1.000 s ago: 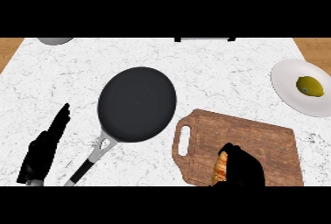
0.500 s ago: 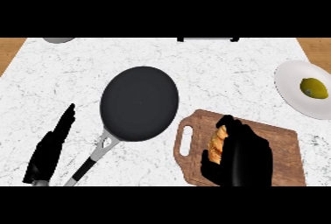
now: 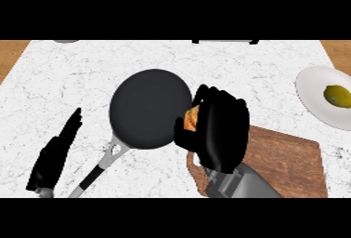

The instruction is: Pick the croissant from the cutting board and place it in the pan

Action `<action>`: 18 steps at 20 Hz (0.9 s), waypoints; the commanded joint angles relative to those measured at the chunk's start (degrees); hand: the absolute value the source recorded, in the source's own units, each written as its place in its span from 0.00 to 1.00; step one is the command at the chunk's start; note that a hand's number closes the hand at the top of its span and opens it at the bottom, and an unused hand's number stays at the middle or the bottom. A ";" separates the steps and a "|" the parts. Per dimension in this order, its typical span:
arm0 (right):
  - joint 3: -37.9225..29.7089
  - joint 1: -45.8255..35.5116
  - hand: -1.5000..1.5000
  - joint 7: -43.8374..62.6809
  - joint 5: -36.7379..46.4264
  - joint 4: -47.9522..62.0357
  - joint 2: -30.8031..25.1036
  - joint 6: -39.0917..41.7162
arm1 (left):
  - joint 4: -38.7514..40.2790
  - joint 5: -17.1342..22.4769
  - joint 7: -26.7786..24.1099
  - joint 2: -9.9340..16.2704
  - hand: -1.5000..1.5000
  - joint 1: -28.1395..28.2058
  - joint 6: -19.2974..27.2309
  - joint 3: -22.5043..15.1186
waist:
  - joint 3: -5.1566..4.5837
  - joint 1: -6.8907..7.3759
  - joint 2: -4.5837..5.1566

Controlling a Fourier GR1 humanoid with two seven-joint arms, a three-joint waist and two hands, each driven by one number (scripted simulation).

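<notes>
Croissant (image 3: 191,119) is now riding off the cutting board (image 3: 284,155), curled inside our right hand (image 3: 221,128) at the pan's (image 3: 149,108) right rim; our left hand (image 3: 58,152) is resting open near the counter's (image 3: 82,65) front-left edge.

From my station I count: one pan (image 3: 149,108), black, with one handle. One croissant (image 3: 191,118), partly hidden. One cutting board (image 3: 288,158), wooden. One plate (image 3: 316,95), white, at the right edge, with one yellow-green fruit (image 3: 337,95) on it. Two hands: one left hand (image 3: 58,151), one right hand (image 3: 223,128). One marble surface (image 3: 260,65) under it all. Two items cut off at the far edge, one grey (image 3: 66,41) and one dark (image 3: 223,41); I cannot tell what they are.
</notes>
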 commanded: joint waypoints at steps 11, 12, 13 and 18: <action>-6.28 -22.40 1.00 -0.82 -23.61 40.10 0.71 -25.63 | 0.47 -2.04 1.47 -1.15 0.50 -3.93 -0.74 -1.40 | 0.02 3.29 0.99; -6.16 -20.10 1.00 -5.27 -24.79 43.28 0.72 -28.25 | -0.04 -1.05 0.92 -1.04 0.50 -3.75 -0.92 -0.35 | 0.03 2.80 0.92; -5.54 -22.50 1.00 -3.45 -26.32 45.91 0.72 -27.98 | 1.11 -2.94 -1.00 -2.56 0.50 -1.27 0.51 -2.25 | 0.00 3.50 0.99; -5.48 -28.50 1.00 -10.94 -34.03 58.07 0.72 -23.09 | 0.61 -1.90 1.95 -1.70 0.50 -5.54 -1.50 -1.71 | 0.04 5.36 1.68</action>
